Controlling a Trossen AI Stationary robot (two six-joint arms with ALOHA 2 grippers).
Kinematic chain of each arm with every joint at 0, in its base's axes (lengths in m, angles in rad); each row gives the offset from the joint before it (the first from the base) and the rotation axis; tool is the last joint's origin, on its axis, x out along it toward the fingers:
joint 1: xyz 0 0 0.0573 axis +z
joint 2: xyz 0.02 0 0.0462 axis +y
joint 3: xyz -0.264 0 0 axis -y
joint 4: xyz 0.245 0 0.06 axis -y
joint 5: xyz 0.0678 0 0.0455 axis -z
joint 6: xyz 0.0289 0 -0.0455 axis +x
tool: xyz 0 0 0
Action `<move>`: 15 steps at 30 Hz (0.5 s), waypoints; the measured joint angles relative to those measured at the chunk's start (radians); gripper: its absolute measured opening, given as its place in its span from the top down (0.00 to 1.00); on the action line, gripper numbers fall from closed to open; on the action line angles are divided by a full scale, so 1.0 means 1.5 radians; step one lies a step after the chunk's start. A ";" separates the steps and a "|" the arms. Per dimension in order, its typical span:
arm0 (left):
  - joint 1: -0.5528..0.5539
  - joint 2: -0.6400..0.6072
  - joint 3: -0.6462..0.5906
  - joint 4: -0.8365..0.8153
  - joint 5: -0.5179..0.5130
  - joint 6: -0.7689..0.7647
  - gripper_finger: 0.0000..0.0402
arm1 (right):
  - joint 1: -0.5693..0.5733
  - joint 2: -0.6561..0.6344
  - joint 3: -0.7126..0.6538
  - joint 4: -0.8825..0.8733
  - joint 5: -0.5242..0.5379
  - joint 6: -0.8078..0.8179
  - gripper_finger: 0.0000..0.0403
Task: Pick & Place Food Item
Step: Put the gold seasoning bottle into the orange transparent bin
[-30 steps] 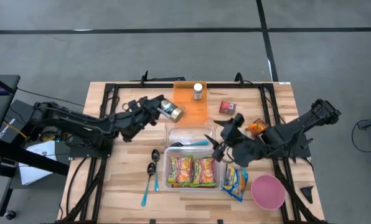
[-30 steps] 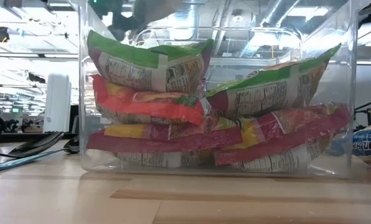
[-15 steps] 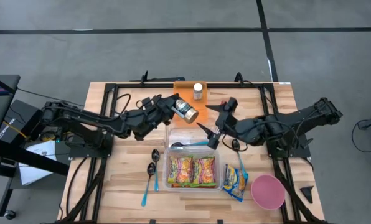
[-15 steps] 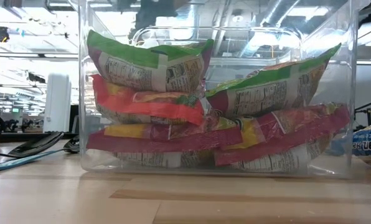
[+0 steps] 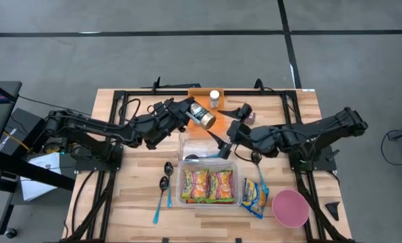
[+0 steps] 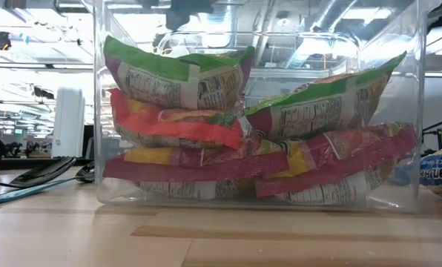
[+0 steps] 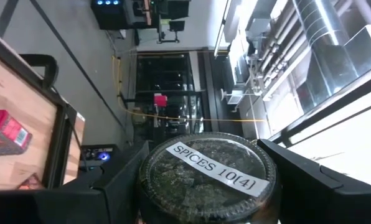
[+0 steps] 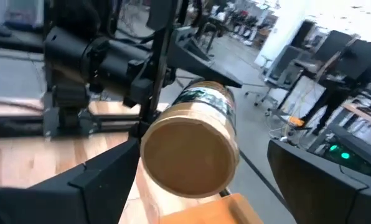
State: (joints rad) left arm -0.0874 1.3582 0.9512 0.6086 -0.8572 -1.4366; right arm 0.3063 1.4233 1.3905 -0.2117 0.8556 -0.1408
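A glass spice jar with a tan lid and dark herbs inside hangs in the air over the orange board at the table's far middle. My left gripper is shut on it. My right gripper stands open, pointing level at the jar from the right. Its two fingers stand on either side of the lid end, apart from it. In the left wrist view the labelled end of the jar fills the gap of my left gripper. My left gripper pinches the jar's round glass sides between its two fingers, which run about level along the jar from the table's left. The labelled base faces the wrist and the tan lid points away toward my right gripper. The jar is lifted clear, lying on its side.
A small white-capped bottle stands on the orange board. A clear tub of snack packets sits near the front, an empty clear tub behind it. Spoons, a blue packet, a pink bowl and a red box lie around.
My left gripper has carried the jar up and toward the table's right, over the orange board. My right gripper has left the spot beside the snack tub, gone toward the far edge and the jar, rolled, and now faces the lid with its fingers either side.
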 joint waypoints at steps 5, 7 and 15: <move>-0.003 -0.001 0.005 -0.001 0.000 0.003 0.33 | -0.010 0.008 -0.001 0.030 -0.017 -0.013 0.13; -0.003 -0.001 0.005 -0.001 0.000 0.003 0.33 | -0.014 0.013 0.001 0.044 -0.025 -0.013 0.13; -0.003 -0.001 0.005 -0.008 0.004 0.003 0.33 | -0.023 0.040 -0.001 0.072 -0.033 -0.012 0.13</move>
State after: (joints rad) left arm -0.0921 1.3571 0.9581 0.5962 -0.8512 -1.4322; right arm 0.2725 1.4833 1.3895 -0.1032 0.8059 -0.1581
